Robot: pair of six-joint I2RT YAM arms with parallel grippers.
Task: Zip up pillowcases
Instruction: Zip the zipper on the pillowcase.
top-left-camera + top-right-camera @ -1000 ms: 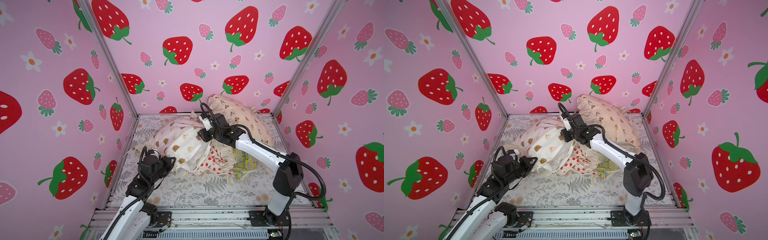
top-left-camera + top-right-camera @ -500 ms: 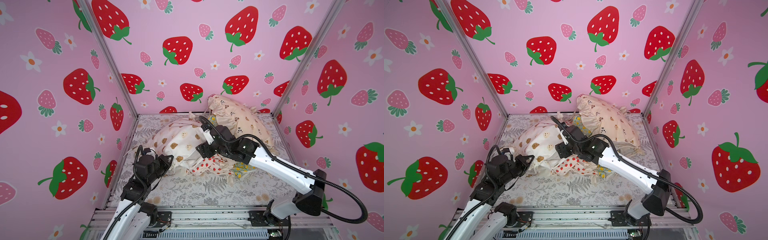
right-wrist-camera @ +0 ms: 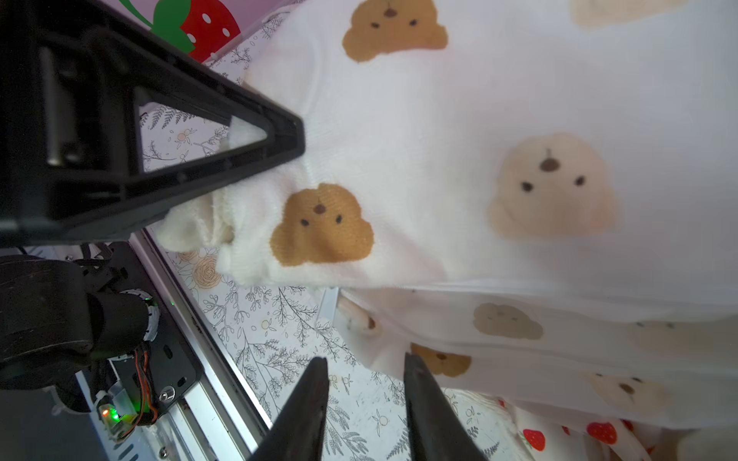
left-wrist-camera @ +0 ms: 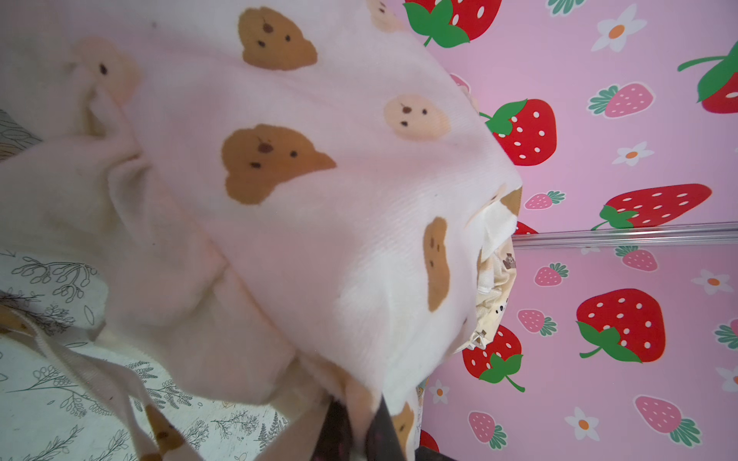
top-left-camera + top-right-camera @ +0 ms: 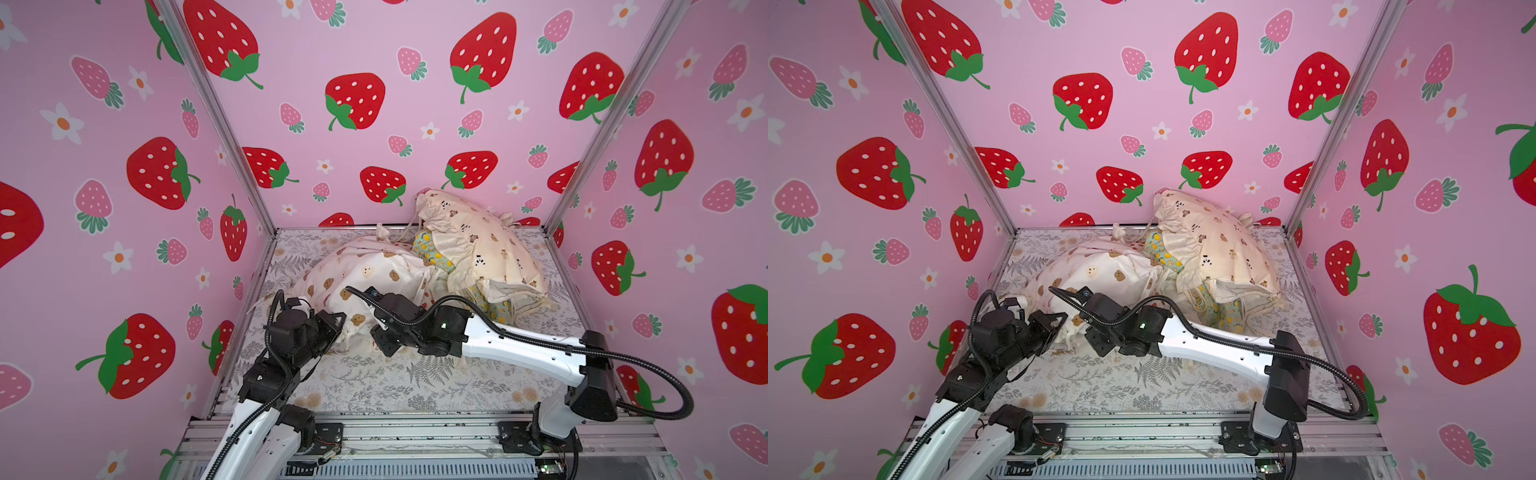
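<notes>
Step in hand, as judged from the poses: the zip on the bear-print pillowcase (image 5: 365, 270) is being set up for closing, with one corner anchored and the pull not yet taken.

- Bear-print pillowcase: laid on the fern-print sheet (image 5: 395, 374) at the front left of the pile, with its near corner lifted off the sheet.
- Ruffled beige pillowcase (image 5: 478, 241): propped at the back right over the lemon pillowcase (image 5: 432, 253).
- Strawberry pillowcase (image 3: 579, 435): glimpsed under the bear-print one. Zip states of these three cannot be told.
- Left gripper (image 4: 361, 419): clamped tight on the corner cloth, and fabric is seen pinched between the fingers.
- Right gripper (image 3: 365, 363): jaws parted partway with nothing between them. It is held over the sheet, just beside the cover's lower edge.

Next move: the pull has to be found along the seam (image 3: 499, 289). A small pale nub (image 3: 361, 319) is seen near it, but whether it is the tab cannot be told. The right jaws should be closed on the tab alone, not on cloth. The left clamp is needed for tension so the slider can be run straight. Loose fabric could be caught in the teeth.
</notes>
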